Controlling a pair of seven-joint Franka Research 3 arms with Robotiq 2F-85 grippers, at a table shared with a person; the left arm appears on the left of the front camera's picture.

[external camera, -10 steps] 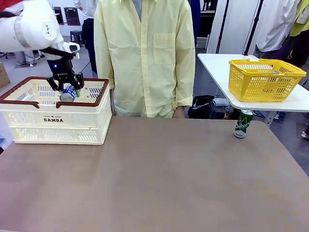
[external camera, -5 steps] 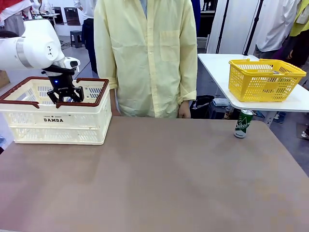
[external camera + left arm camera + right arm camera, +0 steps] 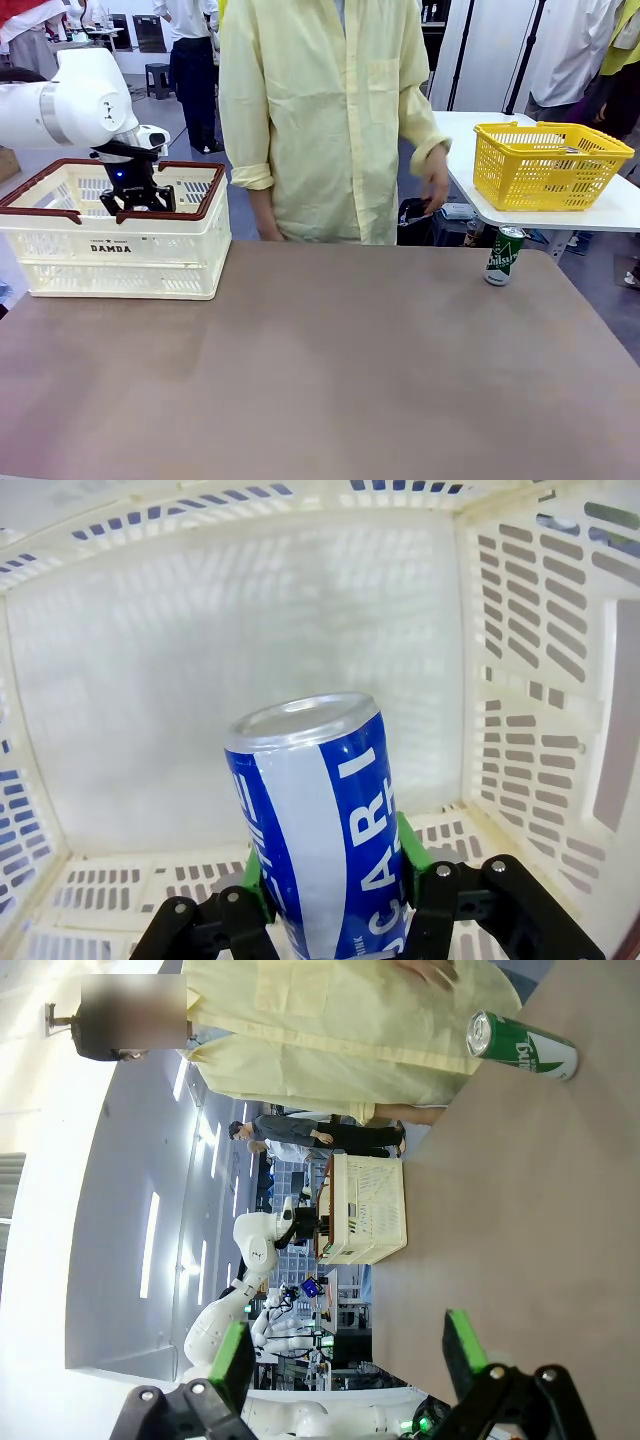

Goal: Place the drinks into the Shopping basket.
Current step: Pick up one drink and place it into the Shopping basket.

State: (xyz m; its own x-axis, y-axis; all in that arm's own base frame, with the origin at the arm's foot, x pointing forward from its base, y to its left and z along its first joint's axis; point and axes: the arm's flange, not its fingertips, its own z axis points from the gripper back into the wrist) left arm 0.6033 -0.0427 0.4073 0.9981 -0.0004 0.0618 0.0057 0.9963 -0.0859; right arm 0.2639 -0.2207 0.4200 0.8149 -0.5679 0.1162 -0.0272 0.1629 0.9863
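Observation:
My left gripper (image 3: 137, 198) reaches down inside the cream-white Shopping basket (image 3: 115, 250) at the table's far left. In the left wrist view this gripper (image 3: 330, 885) is shut on a blue drink can (image 3: 320, 830) with white lettering, its green pads (image 3: 408, 845) pressed on both sides. The can hangs tilted above the basket's smooth floor (image 3: 200, 660). A green drink can (image 3: 504, 256) stands upright at the table's far right edge. The right wrist view shows that green can (image 3: 522, 1046) far off and my right gripper (image 3: 348, 1352) open with nothing between its fingers.
A person in a pale yellow shirt (image 3: 320, 120) stands at the far side, one hand (image 3: 436, 185) raised near a white side table (image 3: 460, 140). A yellow mesh basket (image 3: 550, 165) sits on that side table. The brown tabletop (image 3: 330, 360) stretches wide between the basket and the green can.
My left gripper has sunk with the blue can from above the rim down into the basket. The person has stepped to the right and lifted a hand.

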